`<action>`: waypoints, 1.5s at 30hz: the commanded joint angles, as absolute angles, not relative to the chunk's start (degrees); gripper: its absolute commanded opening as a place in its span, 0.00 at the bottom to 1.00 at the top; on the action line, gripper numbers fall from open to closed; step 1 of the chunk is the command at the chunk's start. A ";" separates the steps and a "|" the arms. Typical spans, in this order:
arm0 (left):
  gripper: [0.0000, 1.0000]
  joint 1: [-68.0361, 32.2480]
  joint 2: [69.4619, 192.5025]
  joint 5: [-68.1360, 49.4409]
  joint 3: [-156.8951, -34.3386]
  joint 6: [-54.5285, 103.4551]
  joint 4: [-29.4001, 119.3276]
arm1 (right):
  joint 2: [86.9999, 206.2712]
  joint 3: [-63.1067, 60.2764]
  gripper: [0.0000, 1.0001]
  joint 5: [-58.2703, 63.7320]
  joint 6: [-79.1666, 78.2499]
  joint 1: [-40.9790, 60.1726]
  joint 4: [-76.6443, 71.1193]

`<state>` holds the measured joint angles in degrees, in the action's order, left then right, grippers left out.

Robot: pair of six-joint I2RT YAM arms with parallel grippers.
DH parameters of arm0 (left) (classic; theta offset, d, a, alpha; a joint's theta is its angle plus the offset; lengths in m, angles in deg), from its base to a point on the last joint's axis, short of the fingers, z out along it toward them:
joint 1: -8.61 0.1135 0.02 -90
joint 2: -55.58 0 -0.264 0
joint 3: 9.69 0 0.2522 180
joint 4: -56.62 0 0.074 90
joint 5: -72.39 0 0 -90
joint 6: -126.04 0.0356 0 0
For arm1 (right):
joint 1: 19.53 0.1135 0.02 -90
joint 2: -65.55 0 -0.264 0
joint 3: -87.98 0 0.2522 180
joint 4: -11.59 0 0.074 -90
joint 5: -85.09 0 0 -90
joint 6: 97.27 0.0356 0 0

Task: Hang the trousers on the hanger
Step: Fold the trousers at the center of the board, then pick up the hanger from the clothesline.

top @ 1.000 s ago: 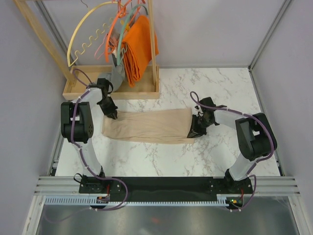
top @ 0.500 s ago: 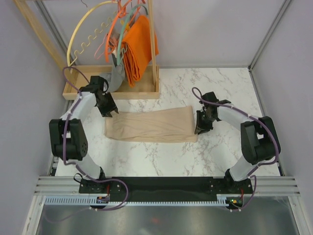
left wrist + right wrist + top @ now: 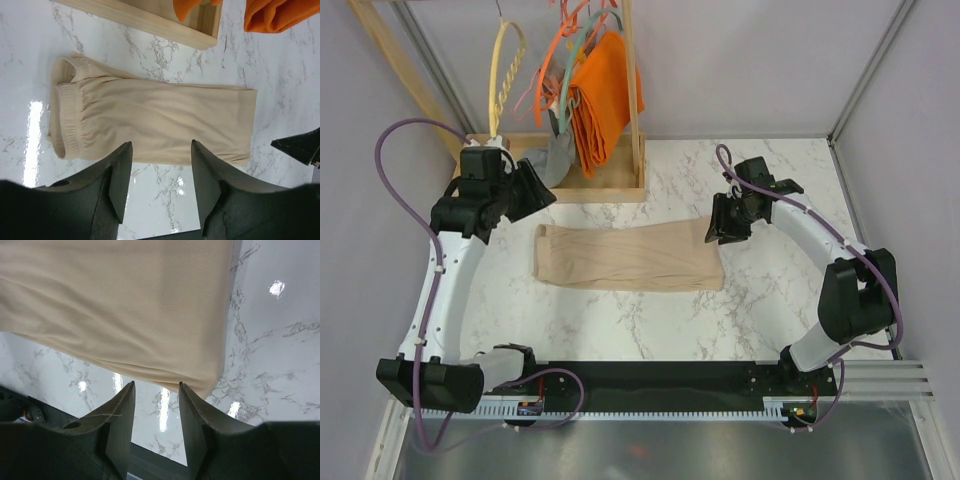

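The beige trousers (image 3: 630,258) lie folded flat on the marble table, waistband to the left. My left gripper (image 3: 542,193) is open, raised above and beyond the waistband end, holding nothing; its wrist view looks down on the trousers (image 3: 150,120) past the spread gripper (image 3: 161,150). My right gripper (image 3: 717,230) is open just off the leg-end edge, apart from the cloth; its wrist view shows the trousers (image 3: 125,305) beyond the empty gripper (image 3: 156,387). The pale yellow twisted hanger (image 3: 503,75) hangs edge-on on the rack, behind the left gripper.
A wooden rack with a base tray (image 3: 610,188) stands at the back left. On it hang an orange cloth (image 3: 605,95), orange and teal hangers (image 3: 558,60) and a small grey garment (image 3: 555,155). The tray's edge (image 3: 150,22) lies close past the trousers.
Both grippers opened, let go of the trousers' ends and lifted off. The left arm rose toward the rack. The hanger has turned from face-on to edge-on.
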<state>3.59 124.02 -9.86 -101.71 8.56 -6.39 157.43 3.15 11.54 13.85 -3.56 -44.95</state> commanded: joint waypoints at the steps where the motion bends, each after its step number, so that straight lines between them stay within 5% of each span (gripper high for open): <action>1: 0.58 3.60 123.08 -17.07 -107.80 10.03 -6.71 | 155.64 0.22 0.48 13.72 12.76 -3.36 -48.49; 6: 0.64 3.60 127.72 -25.51 -123.63 6.00 -6.36 | 153.01 0.48 0.48 16.71 15.13 -3.10 -49.01; 7: 0.74 3.60 127.91 -24.74 -124.34 4.85 -6.88 | 152.31 0.65 0.49 16.80 15.23 -2.92 -49.10; 17: 0.78 3.51 114.12 -16.12 -91.60 -2.98 -6.97 | 150.81 2.76 0.50 14.51 13.30 -2.83 -48.84; 22: 0.75 3.51 108.58 -15.41 -87.26 -2.02 -6.01 | 151.77 3.46 0.50 14.60 12.68 -2.83 -48.75; 26: 0.75 3.51 107.95 -17.43 -96.00 0.53 -2.85 | 152.39 4.26 0.50 16.18 12.76 -2.83 -48.49; 35: 0.78 3.60 127.63 -23.41 -129.31 14.23 11.62 | 154.50 3.73 0.50 19.43 13.64 -1.26 -47.34; 45: 1.00 6.75 152.68 -26.48 -154.48 34.46 24.93 | 153.62 2.50 0.50 17.59 11.54 -0.19 -47.69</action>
<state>4.68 148.52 -22.47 -149.53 26.15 19.92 154.65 4.44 18.01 13.24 -0.29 -48.51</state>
